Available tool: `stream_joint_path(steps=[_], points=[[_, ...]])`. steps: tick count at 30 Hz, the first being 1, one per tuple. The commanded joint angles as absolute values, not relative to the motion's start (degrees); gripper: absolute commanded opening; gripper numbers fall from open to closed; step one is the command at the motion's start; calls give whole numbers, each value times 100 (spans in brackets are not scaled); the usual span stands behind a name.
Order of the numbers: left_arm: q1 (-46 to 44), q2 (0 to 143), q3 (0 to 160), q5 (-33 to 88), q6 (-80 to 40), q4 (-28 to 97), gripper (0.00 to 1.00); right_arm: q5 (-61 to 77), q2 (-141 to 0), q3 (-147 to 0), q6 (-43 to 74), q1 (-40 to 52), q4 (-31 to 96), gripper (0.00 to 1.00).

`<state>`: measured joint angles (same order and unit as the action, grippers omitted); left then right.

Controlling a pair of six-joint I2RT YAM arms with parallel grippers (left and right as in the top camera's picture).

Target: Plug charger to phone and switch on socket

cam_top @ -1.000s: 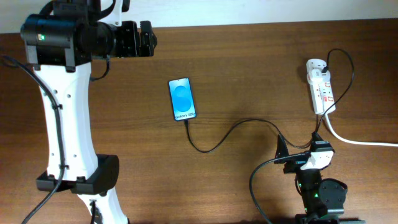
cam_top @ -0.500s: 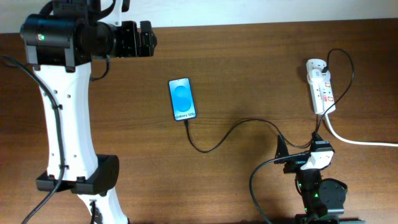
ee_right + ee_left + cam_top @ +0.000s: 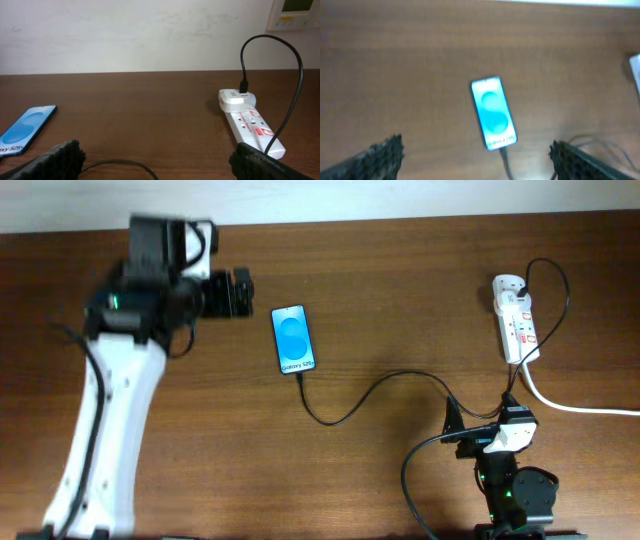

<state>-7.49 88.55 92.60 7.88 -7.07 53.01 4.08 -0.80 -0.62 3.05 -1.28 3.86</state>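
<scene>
The phone (image 3: 293, 339) lies flat mid-table with its blue screen up. The charger cable (image 3: 345, 412) meets the phone's near end and curves right, then loops up to a white plug on the socket (image 3: 517, 320) at the far right. My left gripper (image 3: 240, 292) is open and empty, just left of the phone. In the left wrist view the phone (image 3: 493, 113) lies between and ahead of the open fingers (image 3: 477, 162). My right gripper (image 3: 480, 415) is open and empty, below the socket. The right wrist view shows the socket (image 3: 250, 125), phone (image 3: 25, 127) and cable (image 3: 120, 164).
A thick white cord (image 3: 580, 408) runs from the socket's near end off the right edge. The right arm's base (image 3: 515, 490) sits at the front right. A pale wall (image 3: 150, 35) backs the table.
My left arm has swung and its body now leans across the left side. Its gripper sits slightly lower, beside the phone. The right arm, phone and cable have not moved.
</scene>
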Motion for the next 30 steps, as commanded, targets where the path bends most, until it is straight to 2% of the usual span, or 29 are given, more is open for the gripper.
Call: stream_joint_path(steps=[1,7,12,20,30], points=[[-760,7830,7771,762,-635,4431,99,381,-25,-32,344,-75,414,98],[-760,5815,5043,738,-471,2477,99,379,-25,-32,342,-75,414,98],[-760,3505,2853,740,506,1291,99,381,-25,-32,342,-75,414,98],[-548,1107,1361,189,635,1216,99,381,-25,-32,344,-75,414,98],[-336,189,552,191,633,1225,99,381,-25,-32,344,-75,414,98]])
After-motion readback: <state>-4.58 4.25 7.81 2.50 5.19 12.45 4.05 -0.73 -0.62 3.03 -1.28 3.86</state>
